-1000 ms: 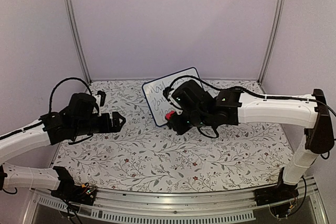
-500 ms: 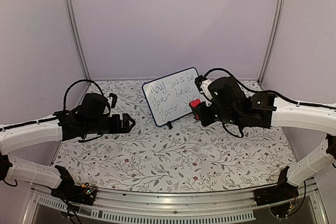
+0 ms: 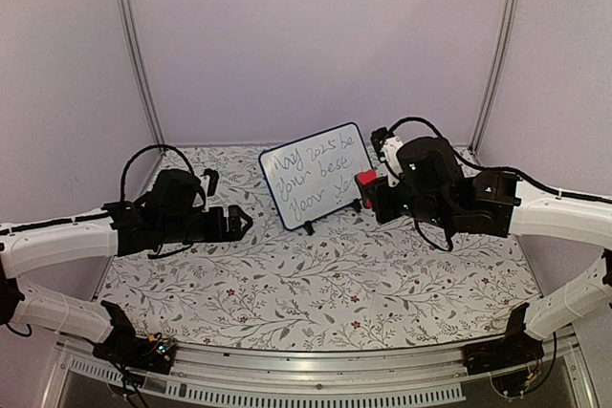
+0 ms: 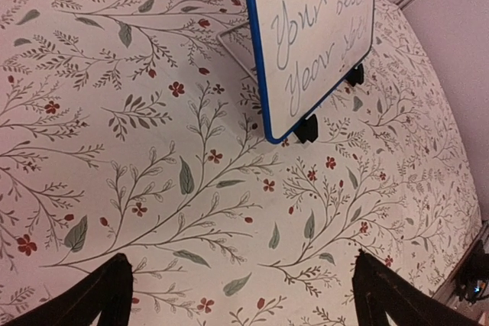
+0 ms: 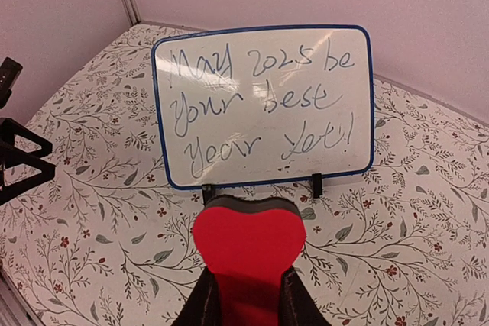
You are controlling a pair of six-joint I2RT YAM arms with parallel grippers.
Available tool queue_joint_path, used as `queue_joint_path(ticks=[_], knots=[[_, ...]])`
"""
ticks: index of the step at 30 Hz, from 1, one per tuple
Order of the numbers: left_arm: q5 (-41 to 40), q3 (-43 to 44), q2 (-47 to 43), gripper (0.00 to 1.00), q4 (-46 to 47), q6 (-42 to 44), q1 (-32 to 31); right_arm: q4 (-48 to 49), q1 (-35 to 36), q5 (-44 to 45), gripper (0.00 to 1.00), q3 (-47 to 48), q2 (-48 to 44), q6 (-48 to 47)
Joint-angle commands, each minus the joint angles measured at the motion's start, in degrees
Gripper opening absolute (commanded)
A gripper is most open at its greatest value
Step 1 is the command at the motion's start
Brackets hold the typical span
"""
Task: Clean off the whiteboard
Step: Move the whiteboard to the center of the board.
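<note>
The whiteboard [image 3: 319,175] stands upright on two black feet at the back middle, blue-framed and covered in handwriting. It also shows in the right wrist view [image 5: 263,104] and the left wrist view [image 4: 317,32]. My right gripper [image 3: 368,190] is shut on a red heart-shaped eraser [image 5: 248,246] with a dark felt face, held just right of and in front of the board, apart from it. My left gripper [image 3: 239,224] is open and empty, low over the cloth to the board's left; its fingertips [image 4: 103,295] show at the bottom of the left wrist view.
A floral tablecloth [image 3: 316,284] covers the table. White walls and two metal posts [image 3: 139,54] close in the back and sides. A wire stand [image 4: 233,47] props the board from behind.
My right gripper has pulled away from the board's face to the right with the eraser, uncovering the writing. My left gripper has moved a little right toward the board.
</note>
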Motion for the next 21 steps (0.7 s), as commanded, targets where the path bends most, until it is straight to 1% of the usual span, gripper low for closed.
queue_joint_path(ticks=[1, 6, 10, 17, 21], knots=[[-0.1, 1.6, 0.1, 1.00, 0.6, 0.4, -0.8, 1.5, -0.4, 2.7, 0.18, -0.4, -1.3, 0.1], [0.2, 2.0, 1.7, 1.00, 2.7, 0.5, -2.0, 1.0, -0.4, 2.6, 0.17, -0.1, -1.1, 0.7], [-0.1, 3.5, 6.0, 1.00, 5.9, 1.1, -3.4, 1.2, -0.4, 3.7, 0.17, -0.5, -1.5, 1.6], [-3.2, 5.9, 15.8, 1.00, 16.5, 5.6, -3.6, 3.3, -0.4, 2.4, 0.18, -1.3, -1.7, 1.6], [-2.5, 5.6, 20.5, 1.00, 23.4, 7.6, -3.2, 3.1, -0.4, 1.5, 0.14, -1.0, -1.8, 1.6]])
